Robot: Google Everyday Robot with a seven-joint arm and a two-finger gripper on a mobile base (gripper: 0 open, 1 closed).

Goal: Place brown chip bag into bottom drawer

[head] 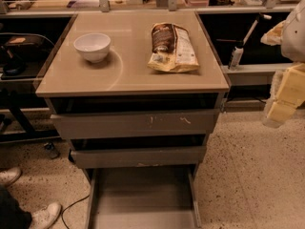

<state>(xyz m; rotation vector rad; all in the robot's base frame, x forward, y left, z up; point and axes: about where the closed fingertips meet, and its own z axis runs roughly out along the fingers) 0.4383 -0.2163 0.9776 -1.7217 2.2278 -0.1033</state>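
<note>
The brown chip bag (172, 47) lies flat on the cabinet top (128, 75), at its right rear, dark brown end towards the back. The bottom drawer (143, 194) is pulled out below the two upper drawers and shows a wide flat tray with side rails and nothing in it. My gripper (282, 95) shows as pale yellow parts at the right edge of the view, off to the right of the cabinet and apart from the bag.
A white bowl (92, 46) stands on the cabinet top at the left. The two upper drawers (136, 123) are slightly open. A person's shoes (33, 213) are on the floor at the lower left. Desks with clutter stand behind the cabinet.
</note>
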